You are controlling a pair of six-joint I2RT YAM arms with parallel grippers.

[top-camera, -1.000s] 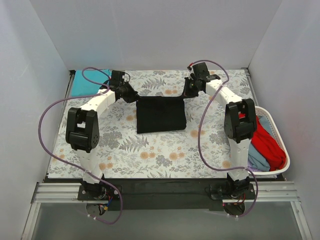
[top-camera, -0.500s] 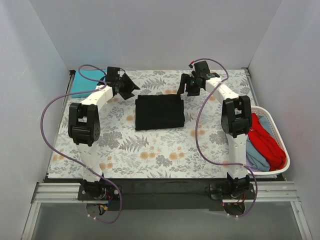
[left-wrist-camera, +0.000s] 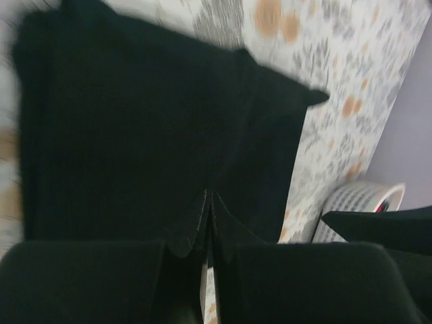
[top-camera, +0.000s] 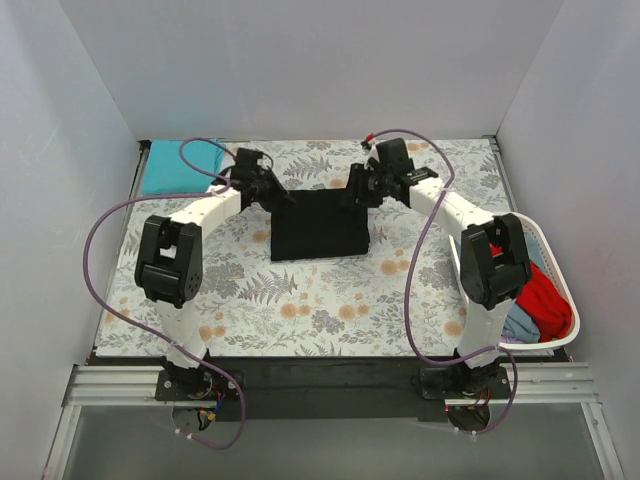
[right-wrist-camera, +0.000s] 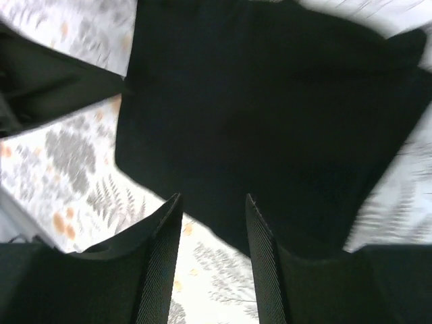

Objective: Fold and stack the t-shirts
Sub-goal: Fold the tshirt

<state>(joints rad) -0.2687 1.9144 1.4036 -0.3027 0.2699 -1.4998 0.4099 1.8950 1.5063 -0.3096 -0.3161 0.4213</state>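
Observation:
A black t-shirt lies folded in a flat rectangle on the middle of the floral table cover. My left gripper is shut, with its tips meeting over the black t-shirt at its far-left corner. Whether any cloth is pinched does not show. At the far-right corner my right gripper stands open. In its wrist view the gripper has the edge of the black t-shirt between its fingers. A folded teal t-shirt lies at the back left.
A white laundry basket stands at the right table edge with a red shirt and a light-blue shirt in it. White walls close in the back and both sides. Purple cables loop from both arms.
Both grippers let go of the black t-shirt's far corners, pulled apart and came back to them. The left has shut again and the right has narrowed. The shirt now lies flat.

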